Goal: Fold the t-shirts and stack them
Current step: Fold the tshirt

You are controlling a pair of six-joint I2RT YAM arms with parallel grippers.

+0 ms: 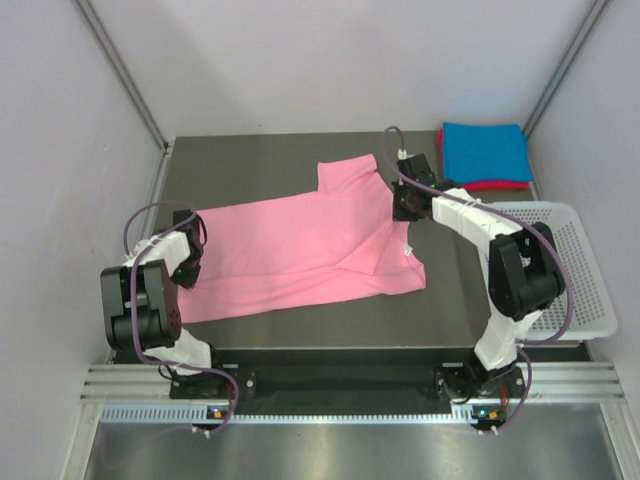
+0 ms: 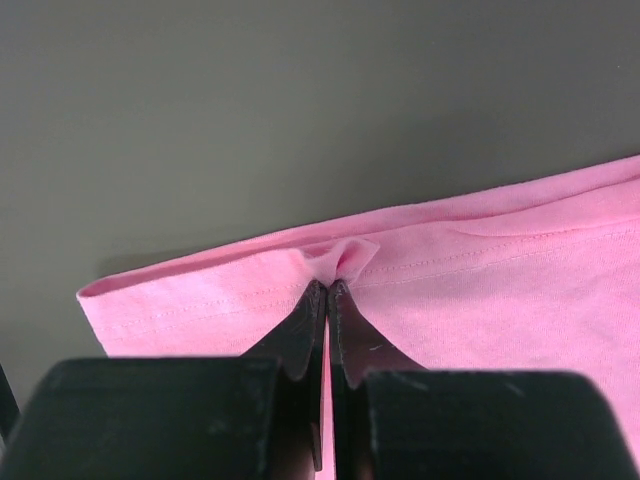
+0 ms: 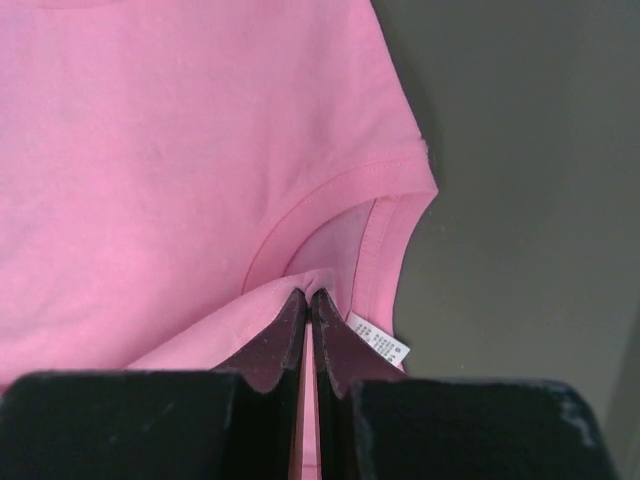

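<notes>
Folding step: a fold of the pink t-shirt, judged to be hem brought toward collar, or the whole cloth lifted to lay it square first.
Shirt position: spread sideways across the dark table, hem toward the left arm, collar toward the right arm, one sleeve pointing to the far side.
Left gripper: jaws closed on a small pinch of the hem, cloth puckered at the tips.
Right gripper: jaws closed on the neck opening, just beside the white care label.
Lift: raise both pinches together and level, so neither end drags and the cloth hangs flat between them.
Tension: keep a light pull between the two arms; slack lets the middle sag and crease, too much pull may slip the thin pinch out.
Wrinkles: diagonal creases run near the collar end; draw them out before laying the fold.
Placement: lay edge on edge, lower until the cloth rests on the table, then release.
Stack: the blue t-shirt lies folded on the magenta-red t-shirt at the far right corner, well apart from the pink one.
Clearance: the white basket stands near the right arm; route that elbow away from it.
</notes>
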